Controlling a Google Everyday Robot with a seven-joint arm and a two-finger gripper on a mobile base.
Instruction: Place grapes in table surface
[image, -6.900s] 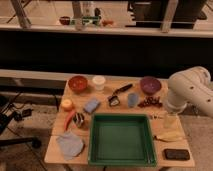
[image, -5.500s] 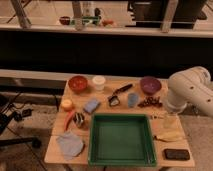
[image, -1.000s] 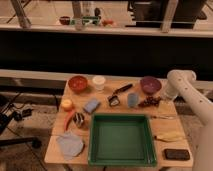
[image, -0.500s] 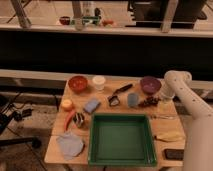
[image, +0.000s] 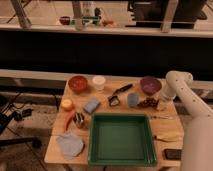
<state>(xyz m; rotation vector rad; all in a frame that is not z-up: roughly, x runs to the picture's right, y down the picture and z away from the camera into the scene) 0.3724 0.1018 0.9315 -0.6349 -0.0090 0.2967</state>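
Note:
The grapes (image: 147, 103), a small dark red-purple cluster, lie on the light wooden table surface (image: 107, 86) at the right, just in front of the purple bowl (image: 150, 84). My white arm comes up from the lower right, bends over near the table's right edge and points down. My gripper (image: 161, 103) hangs right beside the grapes on their right side, low over the table. I cannot tell whether it touches the grapes.
A large green tray (image: 122, 156) fills the front middle. A red bowl (image: 78, 82), white cup (image: 99, 81), black peeler (image: 119, 93), grey-blue cup (image: 132, 100), blue sponge (image: 92, 105), orange fruit (image: 66, 104), red chili (image: 69, 120) and grey cloth (image: 70, 144) lie around it. A yellow item (image: 167, 136) lies at the right.
My arm has moved down and toward the back, still at the table's right side; the gripper has come down beside the grapes. The objects on the table have not moved.

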